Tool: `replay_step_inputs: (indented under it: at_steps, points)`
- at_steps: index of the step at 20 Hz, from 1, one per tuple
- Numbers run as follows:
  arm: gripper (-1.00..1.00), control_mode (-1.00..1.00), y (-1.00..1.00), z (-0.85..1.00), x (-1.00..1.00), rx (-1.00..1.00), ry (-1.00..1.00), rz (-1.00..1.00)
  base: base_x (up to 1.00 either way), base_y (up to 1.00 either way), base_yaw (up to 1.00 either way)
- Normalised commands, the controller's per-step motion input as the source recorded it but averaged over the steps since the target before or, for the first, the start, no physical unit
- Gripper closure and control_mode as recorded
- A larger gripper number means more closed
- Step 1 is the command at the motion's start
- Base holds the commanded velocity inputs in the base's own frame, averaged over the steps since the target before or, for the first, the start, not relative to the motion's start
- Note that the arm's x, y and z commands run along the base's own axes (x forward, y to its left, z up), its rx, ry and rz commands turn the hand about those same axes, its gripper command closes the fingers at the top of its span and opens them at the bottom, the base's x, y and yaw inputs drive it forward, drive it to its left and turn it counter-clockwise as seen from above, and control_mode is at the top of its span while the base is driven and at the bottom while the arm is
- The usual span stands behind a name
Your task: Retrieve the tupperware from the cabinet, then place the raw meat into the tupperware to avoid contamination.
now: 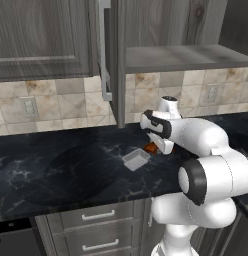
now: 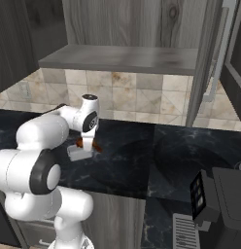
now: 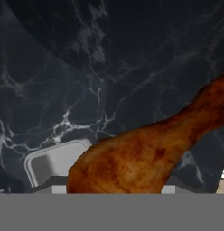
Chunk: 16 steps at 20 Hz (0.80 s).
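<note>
The gripper (image 1: 157,148) is pinching the raw meat (image 3: 145,155), carrying it low over the counter (image 1: 61,170) just beside the tupperware (image 1: 136,159), which is sitting open on the counter below the open cabinet (image 1: 181,55). Best to be centring the thick end over the tupperware, lowering close before releasing so the long drumstick isn't tipping over the rim.

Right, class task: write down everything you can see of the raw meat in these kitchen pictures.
The raw meat is a glossy orange-brown drumstick: a thick rounded end narrowing to a slim shank with a knobbed tip. In the hand view it lies slantwise, close in front of the camera, its thick end overlapping the pale grey tupperware. From the base views it sits low over the black marble counter, beside the tupperware, under the hand. The fingers grip it.
</note>
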Motion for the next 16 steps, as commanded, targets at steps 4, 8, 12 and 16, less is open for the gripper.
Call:
replay_step_inputs:
  at_steps: [4,8,12,16]
  points:
    - [1.00,-1.00,0.39,0.04,0.10,-0.04,0.00,0.09,0.00,0.00,0.00]
    - [1.00,-1.00,0.44,-0.07,0.26,-0.06,-0.01,0.11,0.00,0.00,0.00]
    - [1.00,-1.00,0.39,-0.09,0.05,-0.07,0.00,0.09,0.00,0.00,0.00]
    - [1.00,-1.00,0.04,-0.21,-0.04,-0.01,0.04,0.05,0.00,0.00,0.00]
